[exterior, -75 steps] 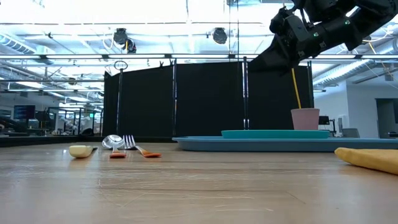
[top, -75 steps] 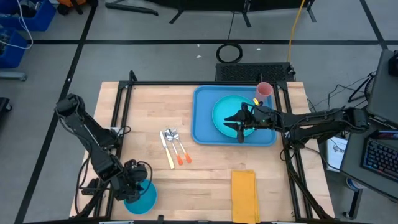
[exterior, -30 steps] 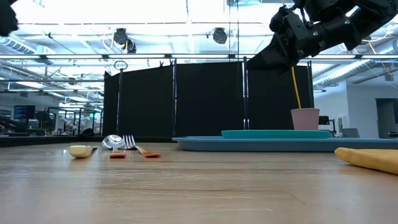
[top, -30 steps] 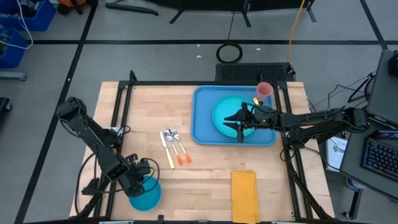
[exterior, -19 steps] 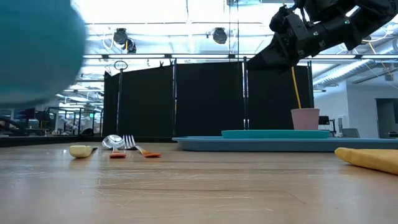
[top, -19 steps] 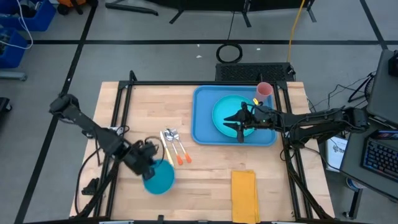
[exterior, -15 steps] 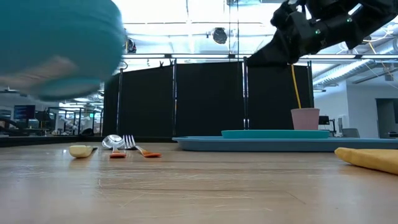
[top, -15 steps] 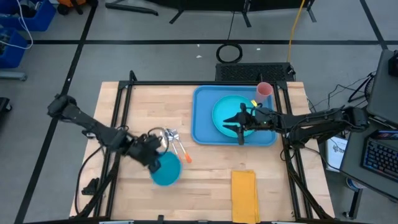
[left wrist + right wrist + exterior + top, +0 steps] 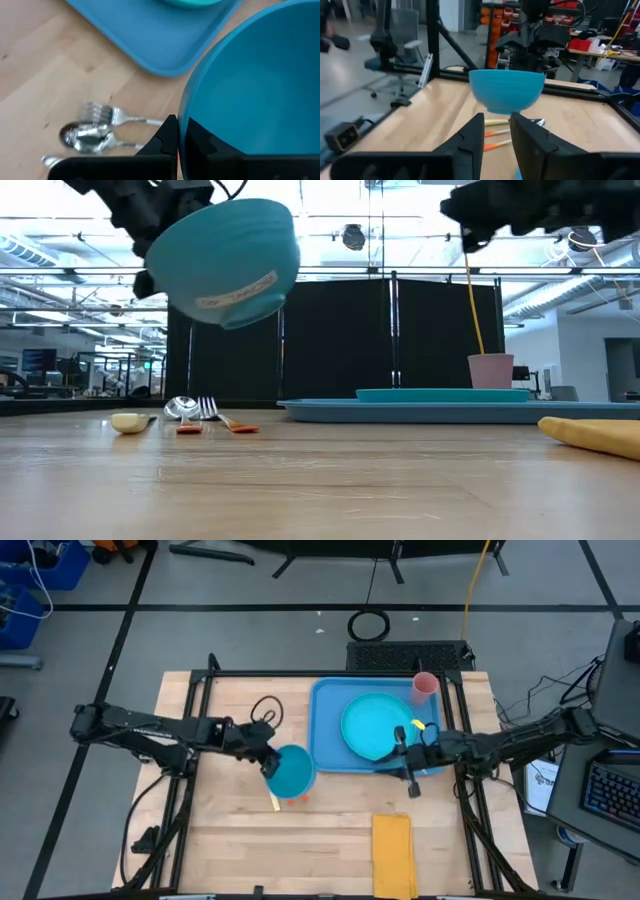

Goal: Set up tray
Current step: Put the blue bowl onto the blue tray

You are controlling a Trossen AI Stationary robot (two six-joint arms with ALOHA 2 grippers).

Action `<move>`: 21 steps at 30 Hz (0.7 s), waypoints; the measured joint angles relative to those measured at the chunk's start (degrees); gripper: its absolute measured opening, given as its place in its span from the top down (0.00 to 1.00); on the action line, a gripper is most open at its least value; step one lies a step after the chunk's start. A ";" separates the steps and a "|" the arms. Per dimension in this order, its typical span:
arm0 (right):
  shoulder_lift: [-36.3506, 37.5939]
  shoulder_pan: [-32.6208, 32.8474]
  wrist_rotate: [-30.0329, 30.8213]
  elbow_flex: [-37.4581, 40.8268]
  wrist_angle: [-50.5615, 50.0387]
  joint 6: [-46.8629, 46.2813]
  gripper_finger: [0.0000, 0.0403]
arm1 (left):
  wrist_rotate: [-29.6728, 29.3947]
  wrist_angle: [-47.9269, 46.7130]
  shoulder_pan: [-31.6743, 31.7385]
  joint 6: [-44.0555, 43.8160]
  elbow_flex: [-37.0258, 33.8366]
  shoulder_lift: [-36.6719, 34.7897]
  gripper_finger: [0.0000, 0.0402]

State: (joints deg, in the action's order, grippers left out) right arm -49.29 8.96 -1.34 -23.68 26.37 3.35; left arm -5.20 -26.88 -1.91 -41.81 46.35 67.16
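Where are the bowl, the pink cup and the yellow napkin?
bowl (image 9: pixel 225 265), low view, on its outer side, held up in the air.
pink cup (image 9: pixel 425 686), high view, on its rim, at the tray's far corner.
yellow napkin (image 9: pixel 393 852), high view, on the middle of the folded cloth.

Two slim black jointed arms reach in from frame left (image 9: pixel 150 728) and frame right (image 9: pixel 520 740), black cable looped at the left arm's wrist (image 9: pixel 264 708), yellow marking on the right wrist (image 9: pixel 415 725).
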 joint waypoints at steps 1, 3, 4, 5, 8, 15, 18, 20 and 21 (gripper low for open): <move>1.41 0.83 0.66 0.88 0.18 -0.50 0.80 | 0.65 0.91 1.02 0.38 0.00 0.11 0.98; 4.07 2.88 1.28 2.72 1.04 -0.72 0.82 | 1.51 2.74 2.99 0.66 0.00 0.16 0.98; 5.39 3.93 1.18 3.49 1.23 -0.72 0.83 | 2.48 3.84 4.05 1.06 0.00 0.10 0.98; 6.66 5.02 1.17 4.18 1.24 -0.72 0.84 | 3.40 4.90 5.09 1.54 0.00 0.11 0.98; 9.65 8.08 1.45 5.97 1.24 -1.10 0.86 | 5.88 7.26 7.77 2.34 0.00 1.26 0.98; 12.95 14.46 1.34 7.93 1.53 -0.07 0.89 | 14.35 13.00 13.27 2.56 -0.02 6.39 0.98; 13.31 17.09 1.24 7.95 2.53 0.81 0.89 | 17.21 17.93 15.51 2.05 0.03 8.77 0.98; 13.58 18.58 1.24 7.97 2.47 0.52 0.89 | 18.94 18.70 16.88 1.77 1.15 10.82 0.98; 13.61 19.29 1.28 7.99 2.60 0.46 0.89 | 19.39 18.91 17.38 2.42 2.33 12.01 0.98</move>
State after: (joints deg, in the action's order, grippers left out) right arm -35.68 28.25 -0.05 -15.68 28.97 3.81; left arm 14.19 -7.97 15.47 -39.39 48.68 79.18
